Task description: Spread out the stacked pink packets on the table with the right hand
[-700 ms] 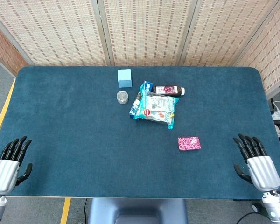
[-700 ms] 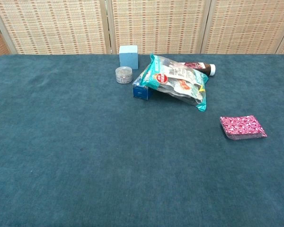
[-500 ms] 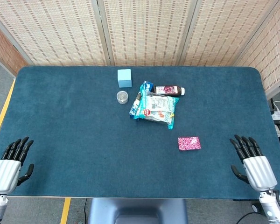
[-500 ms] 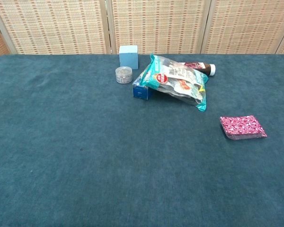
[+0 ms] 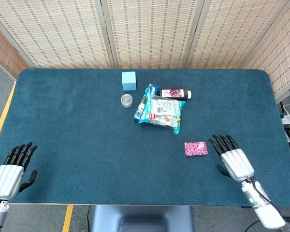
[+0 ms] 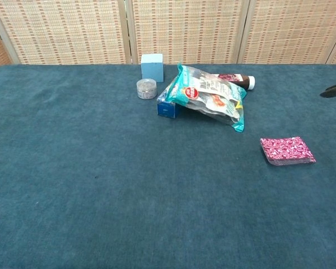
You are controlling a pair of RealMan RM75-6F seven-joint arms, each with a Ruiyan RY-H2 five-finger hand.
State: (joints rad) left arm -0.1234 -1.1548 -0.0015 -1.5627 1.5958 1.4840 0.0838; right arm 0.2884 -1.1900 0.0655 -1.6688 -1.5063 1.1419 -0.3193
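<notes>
The stack of pink packets [image 5: 195, 148] [image 6: 287, 151] lies flat on the blue table, right of the middle. My right hand [image 5: 233, 159] hovers just to the right of the stack with its fingers spread and nothing in it; it is apart from the stack. In the chest view only a dark fingertip [image 6: 335, 91] shows at the right edge. My left hand [image 5: 12, 170] stays at the front left corner of the table, fingers apart and empty.
Behind the stack lie a teal snack bag [image 5: 159, 111] on a blue box [image 6: 168, 105], a dark bottle [image 5: 175, 93], a small round tin [image 5: 127, 100] and a light blue cube [image 5: 129, 80]. Woven screens stand behind the table [image 5: 77, 135].
My right hand has moved left and inward from the table's right edge to just beside the pink stack. The left hand has barely shifted. The stack has not moved.
</notes>
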